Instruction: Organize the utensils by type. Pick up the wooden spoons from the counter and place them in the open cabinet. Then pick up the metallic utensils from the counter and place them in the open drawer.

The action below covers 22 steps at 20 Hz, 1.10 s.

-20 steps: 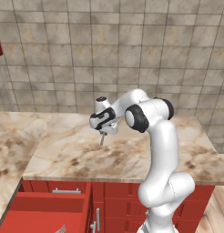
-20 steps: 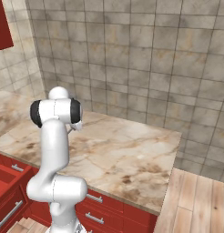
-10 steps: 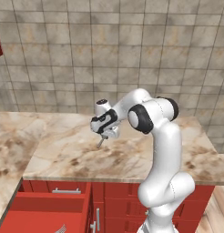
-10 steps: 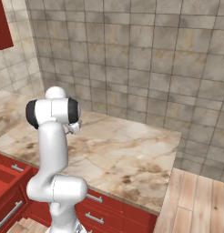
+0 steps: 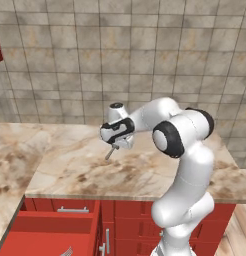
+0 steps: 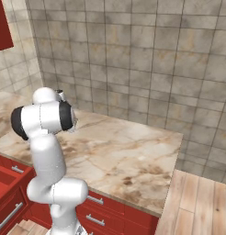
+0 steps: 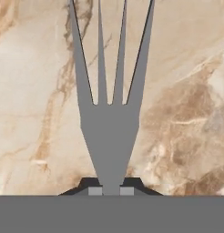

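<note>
Hand view is giving me the two small dark finger tips [image 7: 111, 187] pinching the neck of a thin grey metal fork [image 7: 109, 123], its tines running out of frame at the top, over the beige marbled stone counter [image 7: 36, 91]. From the left base view I'm seeing the gripper [image 5: 115, 146] holding that fork above the counter, and the open red box-shaped drawer [image 5: 55, 235] is being cut off below.

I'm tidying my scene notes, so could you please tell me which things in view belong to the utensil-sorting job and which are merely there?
Part of the job:
- grey fork, clamped in the hand
- counter
- open drawer, another utensil's tip inside

Merely there:
- wall cabinet
- tiled wall
- wooden floor
- closed red drawers
</note>
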{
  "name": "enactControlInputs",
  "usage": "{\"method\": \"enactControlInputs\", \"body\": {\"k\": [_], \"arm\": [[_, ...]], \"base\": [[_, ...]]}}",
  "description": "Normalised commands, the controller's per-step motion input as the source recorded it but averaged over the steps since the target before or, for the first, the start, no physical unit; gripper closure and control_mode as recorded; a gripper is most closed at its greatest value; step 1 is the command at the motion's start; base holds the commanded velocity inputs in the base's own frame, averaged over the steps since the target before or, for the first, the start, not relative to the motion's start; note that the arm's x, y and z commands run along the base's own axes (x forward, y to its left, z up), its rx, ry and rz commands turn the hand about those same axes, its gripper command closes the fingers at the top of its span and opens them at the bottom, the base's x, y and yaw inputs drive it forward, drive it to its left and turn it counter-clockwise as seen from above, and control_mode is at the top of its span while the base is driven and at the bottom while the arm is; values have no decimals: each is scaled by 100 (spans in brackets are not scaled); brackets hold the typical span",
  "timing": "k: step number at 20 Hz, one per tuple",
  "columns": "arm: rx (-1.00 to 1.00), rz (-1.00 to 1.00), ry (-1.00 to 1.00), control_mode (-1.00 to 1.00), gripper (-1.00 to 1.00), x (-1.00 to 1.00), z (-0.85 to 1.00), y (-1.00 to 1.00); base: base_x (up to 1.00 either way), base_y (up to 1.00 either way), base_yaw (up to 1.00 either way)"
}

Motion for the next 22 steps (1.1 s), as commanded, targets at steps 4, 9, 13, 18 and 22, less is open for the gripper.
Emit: {"method": "enactControlInputs", "body": {"k": [4, 9, 13, 18, 22], "arm": [[10, -1, -2, -100, 100, -77, 29, 21], [13, -2, 0, -100, 100, -72, 22, 27], [9, -2, 0, -100, 100, -72, 22, 35], [1, -4, 0, -100, 100, -68, 16, 46], [0, 0, 4, -100, 100, -47, 17, 55]], "base": [[0, 0, 0], [0, 0, 0], [0, 0, 0], [0, 0, 0], [0, 0, 0]]}}
